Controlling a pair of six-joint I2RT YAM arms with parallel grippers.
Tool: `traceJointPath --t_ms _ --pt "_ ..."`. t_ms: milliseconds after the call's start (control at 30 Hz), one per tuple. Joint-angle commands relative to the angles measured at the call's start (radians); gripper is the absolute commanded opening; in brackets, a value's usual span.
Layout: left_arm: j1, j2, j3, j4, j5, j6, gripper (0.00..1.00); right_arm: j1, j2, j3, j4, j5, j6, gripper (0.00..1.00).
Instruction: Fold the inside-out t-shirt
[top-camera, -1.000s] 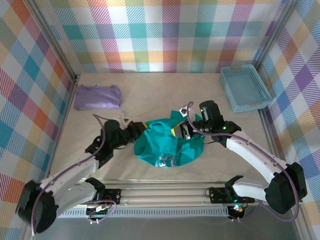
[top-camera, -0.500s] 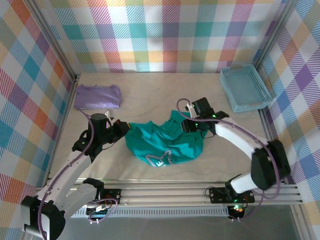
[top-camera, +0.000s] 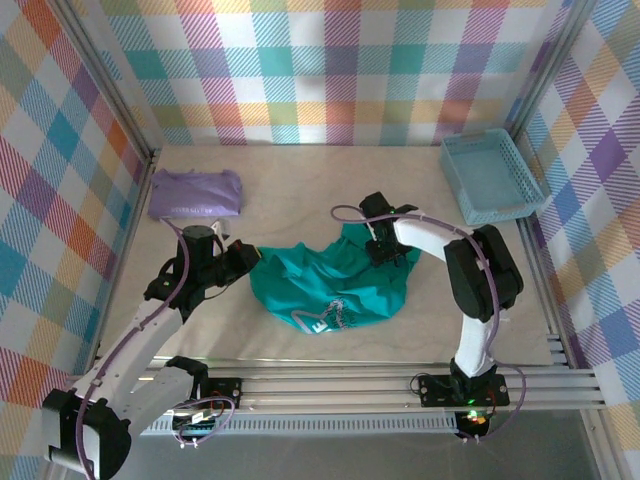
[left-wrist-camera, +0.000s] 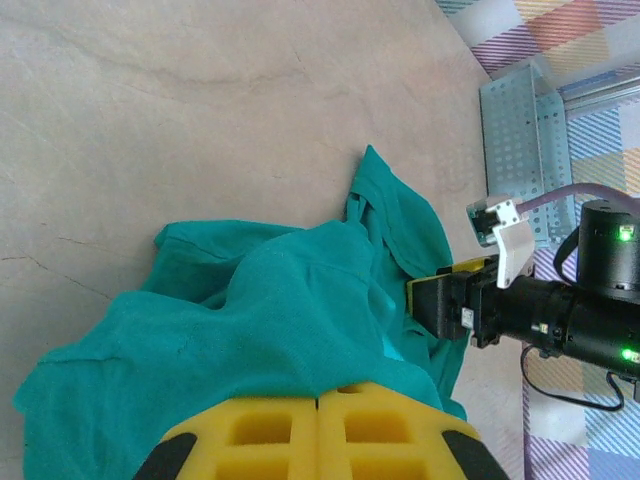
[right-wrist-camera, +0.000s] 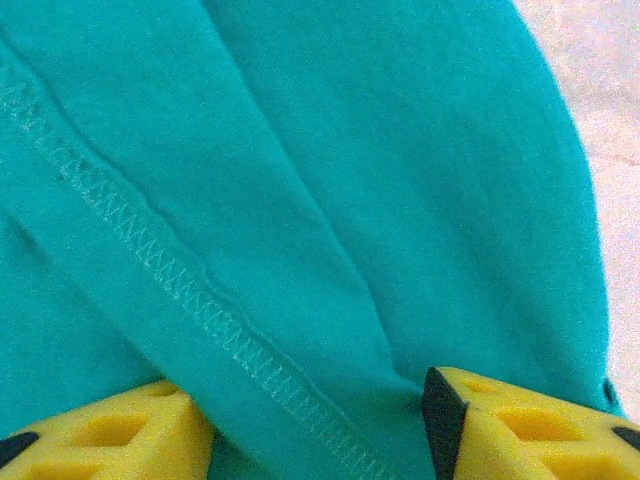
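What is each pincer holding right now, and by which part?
The left pincer is shut on the left edge of the shirt. The right pincer stands open astride a seamed fold on its right side, gripping nothing.

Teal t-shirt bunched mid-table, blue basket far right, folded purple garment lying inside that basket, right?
No. The purple garment lies on the table at the far left, apart from the basket; the top external view shows it. The t-shirt is bunched mid-table and the basket sits far right, as you said.
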Motion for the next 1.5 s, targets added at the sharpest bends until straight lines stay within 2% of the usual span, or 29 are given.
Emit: traceJointPath --t_ms 0,200,267,367,533,633,733,800,933,1033,1200,1333,1467 --pt "0.019 0.012 0.036 -0.001 0.023 0.027 0.0 -0.001 0.039 0.039 -0.039 0.074 -0.038 0.49" --pt "0.032 0.013 0.051 -0.006 0.021 0.034 0.0 -0.008 -0.032 0.02 0.028 0.063 -0.045 0.1" --pt "0.046 0.01 0.068 -0.006 0.021 0.039 0.0 -0.02 -0.09 0.014 0.046 0.032 -0.041 0.02" --pt "0.078 0.006 0.11 -0.044 0.026 0.046 0.0 -0.068 -0.236 -0.004 0.077 -0.158 -0.008 0.0" --pt "0.153 0.011 0.22 -0.067 0.033 0.041 0.0 -0.219 -0.492 -0.02 0.145 -0.605 0.1 0.0" --pt "0.216 0.031 0.291 -0.049 0.064 0.0 0.0 -0.361 -0.614 -0.03 0.244 -0.87 0.224 0.0" --pt "0.299 0.045 0.345 -0.024 0.127 -0.064 0.0 -0.49 -0.707 -0.076 0.385 -1.033 0.36 0.0" --pt "0.325 0.044 0.354 0.006 0.128 -0.073 0.0 -0.532 -0.767 -0.129 0.445 -1.056 0.407 0.0" --pt "0.333 0.057 0.295 -0.04 0.126 -0.048 0.0 -0.534 -0.833 -0.279 0.428 -1.033 0.427 0.01" --pt "0.333 0.095 0.201 -0.031 0.182 -0.034 0.0 -0.527 -0.854 -0.451 0.411 -1.003 0.444 0.05" --pt "0.333 0.129 0.11 -0.044 0.228 0.004 0.0 -0.483 -0.826 -0.642 0.415 -0.96 0.466 0.06" --pt "0.333 0.126 0.096 -0.052 0.237 0.016 0.0 -0.465 -0.743 -0.657 0.426 -0.927 0.468 0.06" --pt "0.333 0.119 0.095 -0.054 0.227 0.014 0.0 -0.455 -0.639 -0.586 0.364 -0.85 0.428 0.16"
